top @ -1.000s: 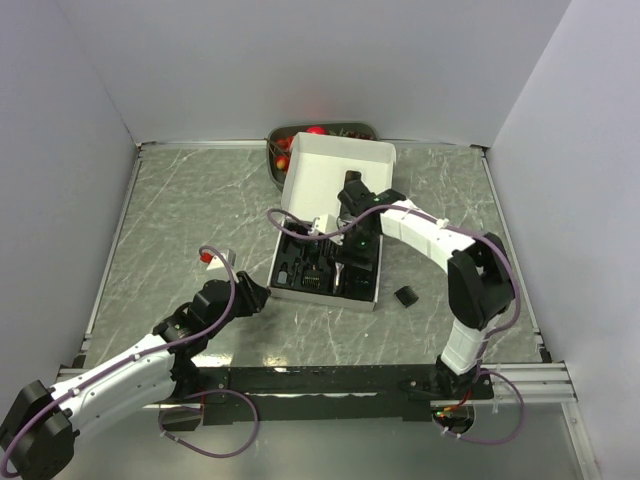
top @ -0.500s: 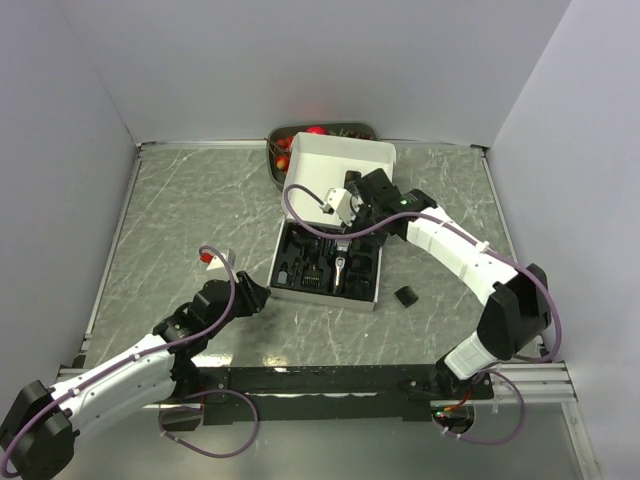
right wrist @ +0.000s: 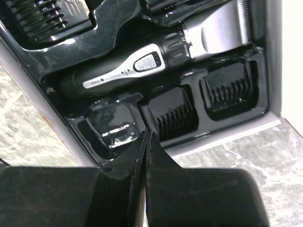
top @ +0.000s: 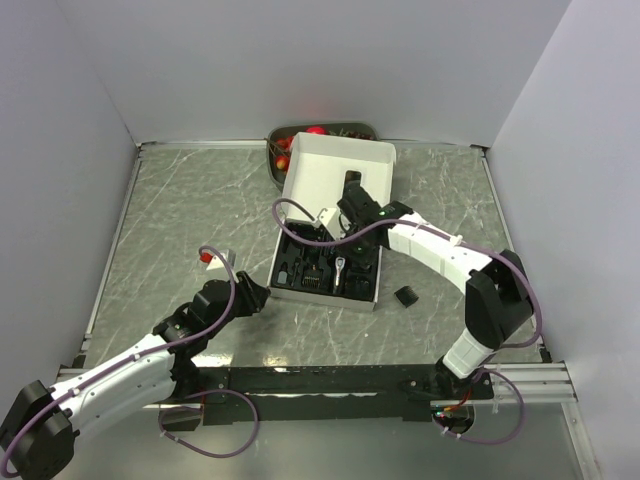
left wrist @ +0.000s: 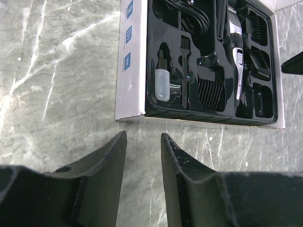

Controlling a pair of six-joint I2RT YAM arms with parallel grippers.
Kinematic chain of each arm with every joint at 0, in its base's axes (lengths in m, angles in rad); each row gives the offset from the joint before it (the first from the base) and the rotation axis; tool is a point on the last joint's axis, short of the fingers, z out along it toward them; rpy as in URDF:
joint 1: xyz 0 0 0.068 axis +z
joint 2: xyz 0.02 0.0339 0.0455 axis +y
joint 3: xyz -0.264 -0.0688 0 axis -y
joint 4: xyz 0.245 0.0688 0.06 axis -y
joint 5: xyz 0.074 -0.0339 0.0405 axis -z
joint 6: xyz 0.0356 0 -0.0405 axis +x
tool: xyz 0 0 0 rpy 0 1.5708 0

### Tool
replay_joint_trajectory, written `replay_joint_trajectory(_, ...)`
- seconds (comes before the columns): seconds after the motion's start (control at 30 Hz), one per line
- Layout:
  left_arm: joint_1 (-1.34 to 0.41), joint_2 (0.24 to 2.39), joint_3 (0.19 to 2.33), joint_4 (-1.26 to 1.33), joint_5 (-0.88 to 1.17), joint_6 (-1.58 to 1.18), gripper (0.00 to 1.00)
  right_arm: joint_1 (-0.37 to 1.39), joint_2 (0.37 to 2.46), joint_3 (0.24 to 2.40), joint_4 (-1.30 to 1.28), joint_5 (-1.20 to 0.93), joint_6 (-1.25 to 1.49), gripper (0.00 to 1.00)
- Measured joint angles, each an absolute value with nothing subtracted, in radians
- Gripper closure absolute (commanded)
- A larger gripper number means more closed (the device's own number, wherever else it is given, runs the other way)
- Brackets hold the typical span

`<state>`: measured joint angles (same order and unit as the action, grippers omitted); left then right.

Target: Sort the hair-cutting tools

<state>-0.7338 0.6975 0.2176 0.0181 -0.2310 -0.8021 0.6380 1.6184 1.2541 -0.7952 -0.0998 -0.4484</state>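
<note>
The hair-cutting tools lie in the black insert (top: 325,268) of an open white box. The slim black-and-silver clipper (right wrist: 156,59) rests in its slot, and chunky comb guards (right wrist: 175,113) fill the slots beside it. A small black piece (top: 405,296) lies on the table to the right of the box. My right gripper (right wrist: 147,132) hangs above the box's right side, shut with nothing between its fingers; it is also in the top view (top: 352,195). My left gripper (left wrist: 143,137) is open and empty, low over the table just short of the box's near wall (left wrist: 130,61).
A grey tray of fruit (top: 283,150) stands behind the box's raised white lid (top: 335,172). A small red-and-white thing (top: 209,257) lies on the marble to the left of the box. A white bottle (left wrist: 162,85) and a brush (left wrist: 183,71) sit in the insert's left slots.
My right gripper has closed from open, with nothing in it, while its arm shifted about above the box. The left arm has not moved.
</note>
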Motion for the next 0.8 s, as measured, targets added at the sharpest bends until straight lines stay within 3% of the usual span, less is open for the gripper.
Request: replay_joint_trajectory(0.8,-0.734,0.69,0.218,0.018,-0.234,-0.802,0.59,0.632,1.701,1.204,-0.706,-0.098,-0.405,1.0)
